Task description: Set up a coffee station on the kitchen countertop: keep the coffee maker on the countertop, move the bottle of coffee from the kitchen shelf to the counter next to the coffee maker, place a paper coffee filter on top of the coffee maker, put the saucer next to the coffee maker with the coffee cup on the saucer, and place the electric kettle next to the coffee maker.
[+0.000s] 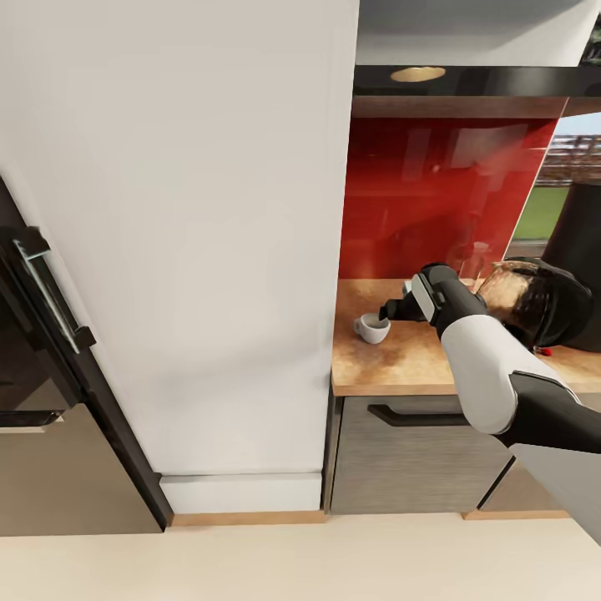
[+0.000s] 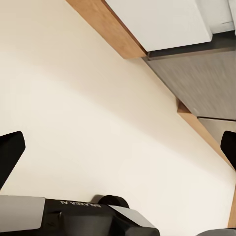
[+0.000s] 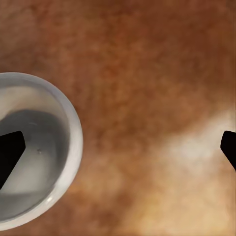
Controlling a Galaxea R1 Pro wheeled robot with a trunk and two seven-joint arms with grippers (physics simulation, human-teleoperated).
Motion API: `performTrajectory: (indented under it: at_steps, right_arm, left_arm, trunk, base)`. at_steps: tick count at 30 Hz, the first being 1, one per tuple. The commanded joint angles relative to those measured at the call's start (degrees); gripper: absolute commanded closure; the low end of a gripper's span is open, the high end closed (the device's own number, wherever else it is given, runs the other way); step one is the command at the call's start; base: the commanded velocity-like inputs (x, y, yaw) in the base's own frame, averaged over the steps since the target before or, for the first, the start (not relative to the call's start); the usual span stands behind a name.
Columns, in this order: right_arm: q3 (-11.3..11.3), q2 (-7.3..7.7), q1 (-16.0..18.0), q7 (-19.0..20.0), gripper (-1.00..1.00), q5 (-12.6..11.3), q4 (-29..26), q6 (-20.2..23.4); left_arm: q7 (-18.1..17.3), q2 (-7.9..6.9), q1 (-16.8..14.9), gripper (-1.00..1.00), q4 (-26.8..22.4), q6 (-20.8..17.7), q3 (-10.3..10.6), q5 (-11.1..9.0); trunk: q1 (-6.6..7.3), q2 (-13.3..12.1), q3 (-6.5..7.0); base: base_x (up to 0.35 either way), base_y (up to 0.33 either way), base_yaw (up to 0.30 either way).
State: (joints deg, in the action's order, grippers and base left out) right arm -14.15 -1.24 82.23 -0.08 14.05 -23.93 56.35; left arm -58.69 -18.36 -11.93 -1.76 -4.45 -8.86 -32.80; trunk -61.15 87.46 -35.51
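One coffee cup upright on countertop, mouth up; right gripper fingers spread above it

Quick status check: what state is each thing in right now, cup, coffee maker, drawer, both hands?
Coffee cup: upright on the counter, empty, no saucer under it.
Coffee maker: standing on the counter.
Drawer: closed.
Right hand: open, above the cup, one finger over its bowl.
Left hand: open, empty, facing the floor.

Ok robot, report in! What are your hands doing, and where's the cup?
Right hand open, over coffee cup, one fingertip inside its rim. Left hand open, over bare floor. Cup upright on countertop. Nothing in the way.
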Motion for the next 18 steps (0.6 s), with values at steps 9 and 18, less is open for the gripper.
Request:
performTrajectory:
  at_steps: [9,18]
  right_arm:
    - [-0.44,-0.04,0.04,-0.1,-1.0,0.28,0.55,0.16]
    - [-0.44,0.0,0.04,-0.15,-1.0,0.28,1.11,0.16]
  left_arm:
    - [-0.19,-0.05,-0.03,-1.0,0.01,-0.49,-0.45,0.22]
    - [-0.13,-0.06,-0.03,-1.0,0.01,-0.47,-0.45,0.22]
  trunk:
    - [0.0,0.03,-0.06]
    - [0.0,0.03,-0.06]
  base:
    - [0.048,0.0,0.0]
    - [0.033,0.0,0.0]
